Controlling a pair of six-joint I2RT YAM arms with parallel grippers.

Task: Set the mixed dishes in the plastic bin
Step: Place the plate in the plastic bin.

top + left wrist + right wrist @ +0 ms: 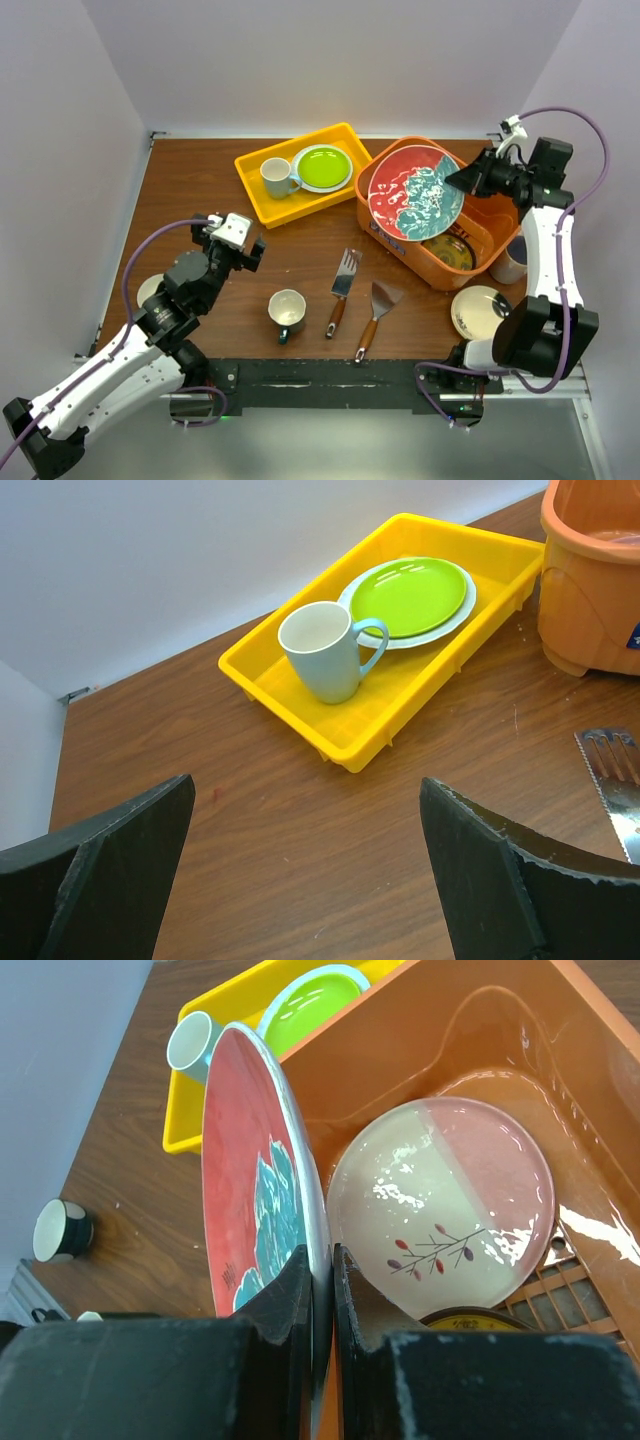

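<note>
Writing first: the orange bin [398, 258] has a small blue label [632, 638] low on its wall, too small to read. The red plate [250, 1190] has a few dark marks nr the rim by the fingers, poss. characters, not legible. Bin is glossy plastic, deep, rounded-rect., w/ a slotted grid bottom [548, 1282]. Red plate is round and glazed, coral-red w/ a teal-and-white splash pattern and a pale rim. It stands on edge, tilted, over the bin's far-left part. R gripper [320, 1260] is pinched almost closed on its rim, one finger on each face. Can't tell if the plate's lower edge touches the bin. Inside the bin lies a shiny half-cream, half-pink plate [440, 1200] w/ a dark twig motif, and a dark-rimmed yellow plate [450, 250] next to it. L gripper [305, 785] has its jaws wide apart, nothing btw them, over the wood-grain table [150, 740]. Ahead of it a shallow rect. yellow tray [285, 715], plastic, holds a white mug w/ pale-blue handle [322, 650] and a lime-green plate [410, 595]. Nr the table's front edge: dark-teal mug [287, 313], cream inside; slotted spatula [345, 268] and solid spatula [383, 296], both metal w/ wooden handles; cream plate [480, 310] by the R arm's base.
</note>
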